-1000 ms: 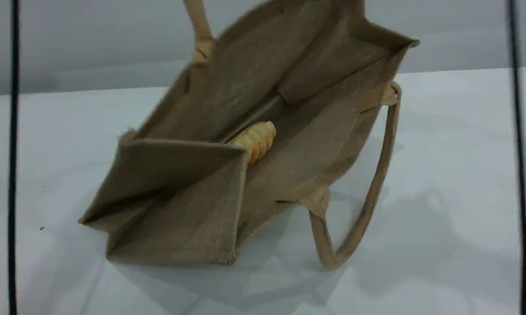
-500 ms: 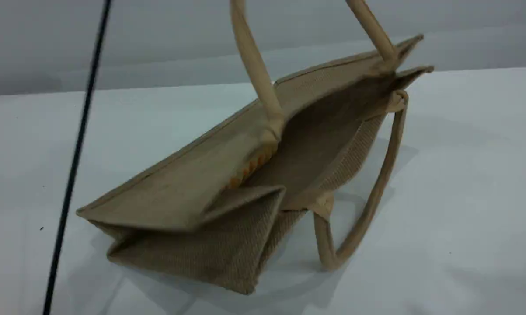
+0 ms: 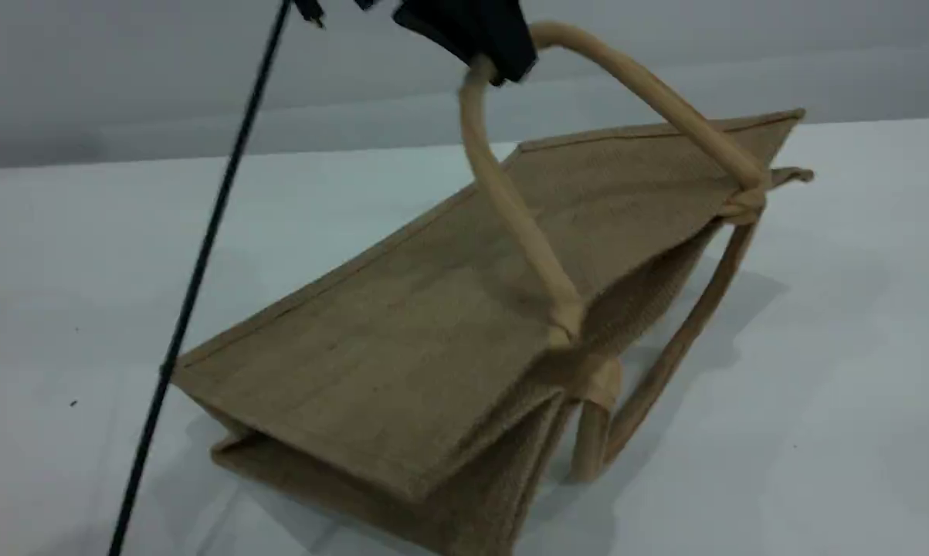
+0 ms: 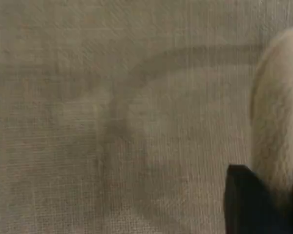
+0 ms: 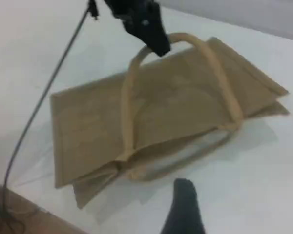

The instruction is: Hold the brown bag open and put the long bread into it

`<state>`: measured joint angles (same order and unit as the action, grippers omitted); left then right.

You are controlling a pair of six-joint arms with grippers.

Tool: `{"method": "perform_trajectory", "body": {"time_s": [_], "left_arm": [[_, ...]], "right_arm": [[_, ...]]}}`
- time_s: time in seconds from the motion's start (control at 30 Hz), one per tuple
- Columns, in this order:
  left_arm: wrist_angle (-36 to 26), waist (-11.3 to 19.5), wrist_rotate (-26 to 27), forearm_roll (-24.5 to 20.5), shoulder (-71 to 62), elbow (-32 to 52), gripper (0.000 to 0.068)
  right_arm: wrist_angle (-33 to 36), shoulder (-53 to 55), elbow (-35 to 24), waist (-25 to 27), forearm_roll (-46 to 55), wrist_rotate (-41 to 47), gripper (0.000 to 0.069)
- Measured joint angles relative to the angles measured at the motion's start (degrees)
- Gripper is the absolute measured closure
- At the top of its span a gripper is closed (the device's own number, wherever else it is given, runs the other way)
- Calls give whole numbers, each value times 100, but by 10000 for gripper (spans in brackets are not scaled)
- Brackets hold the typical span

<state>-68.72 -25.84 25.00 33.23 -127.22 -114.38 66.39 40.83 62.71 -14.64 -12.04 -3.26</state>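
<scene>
Jute: you see the bag point(image 3: 433, 363) lying nearly flat on the white desk point(image 3: 819, 386), its upper panel folded down over the mouth.
Change: a second ago the mouth gaped and the bread lay in view inside; half a second ago only an orange edge showed; no bread shows in any view at this moment.
Left hand: the left hand point(image 3: 486, 48) is at the top of the upper handle point(image 3: 510, 208), dark fingers around the rope; it has come down into the scene view since the earlier frames.
Hard to tell: whether it grips or only cradles the rope, you cannot tell.
Left wrist view: only coarse weave and the pale handle beside a dark fingertip point(image 4: 249, 204).
Right hand: the right hand point(image 5: 184, 207) hovers wide, holding nothing, well apart from the bag; the scene view misses it.
Lower handle: the lower handle point(image 3: 665, 371) rests on the desk.
</scene>
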Motion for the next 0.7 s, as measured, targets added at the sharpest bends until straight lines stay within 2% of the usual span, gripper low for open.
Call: {"method": "perform_trajectory", "body": {"time_s": [0.17, 0.3, 0.43, 0.53, 0.6, 0.7], "left_arm": [[155, -171, 0, -188, -241, 0, 362], [346, -314, 5, -777, -319, 0, 279], [437, -391, 11, -1121, -356, 0, 250], [478, -399, 5, -1052, -363, 0, 244], [290, -403, -7, -1093, -344, -5, 244], [-105, -403, -71, -1430, -247, -5, 244]], "right_arm": [[342, -260, 0, 0, 264, 134, 205], [370, -337, 0, 0, 493, 194, 205], [364, -425, 0, 0, 582, 212, 205], [364, -483, 0, 0, 773, 215, 205], [364, -540, 0, 0, 887, 222, 205], [364, -642, 0, 0, 1096, 263, 205]]}}
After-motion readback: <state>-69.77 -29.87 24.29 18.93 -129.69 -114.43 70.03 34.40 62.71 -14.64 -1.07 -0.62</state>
